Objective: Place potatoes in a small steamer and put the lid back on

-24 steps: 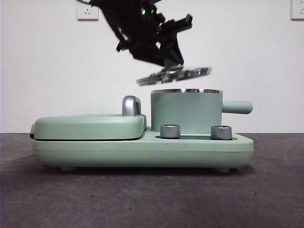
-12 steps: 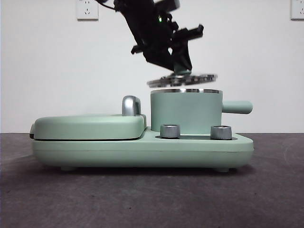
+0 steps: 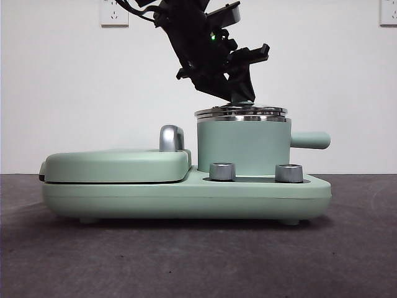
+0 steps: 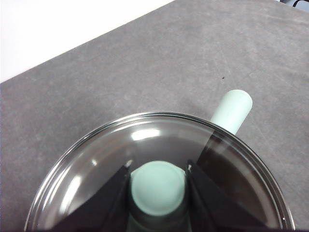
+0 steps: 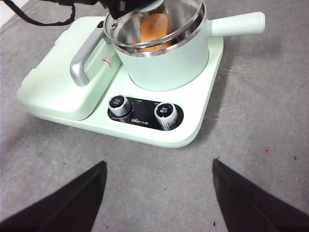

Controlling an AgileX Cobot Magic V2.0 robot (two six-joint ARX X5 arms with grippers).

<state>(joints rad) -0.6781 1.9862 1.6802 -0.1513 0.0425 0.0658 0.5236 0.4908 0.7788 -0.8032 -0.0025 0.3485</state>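
The small mint-green steamer (image 3: 243, 146) stands on the appliance's right half, its stubby handle (image 3: 310, 139) pointing right. The clear glass lid (image 3: 240, 112) is held just above the steamer's steel rim. My left gripper (image 3: 240, 99) comes down from above and is shut on the lid's green knob (image 4: 158, 187); the glass (image 4: 91, 169) and the pot handle (image 4: 232, 110) show beneath it. In the right wrist view the orange-brown potato (image 5: 155, 29) lies inside the steamer (image 5: 166, 60), seen through the lid. My right gripper (image 5: 159, 193) is open and empty, hovering above the table in front of the appliance.
The flat mint-green griddle cover (image 3: 118, 164) with its chrome handle (image 3: 171, 138) fills the appliance's left half. Two steel dials (image 3: 223, 171) (image 3: 289, 172) sit on the base (image 3: 186, 198) in front of the steamer. A white wall stands behind.
My left gripper has carried the lid to the right and down. The lid was tilted above the steamer and is now held just above its rim.
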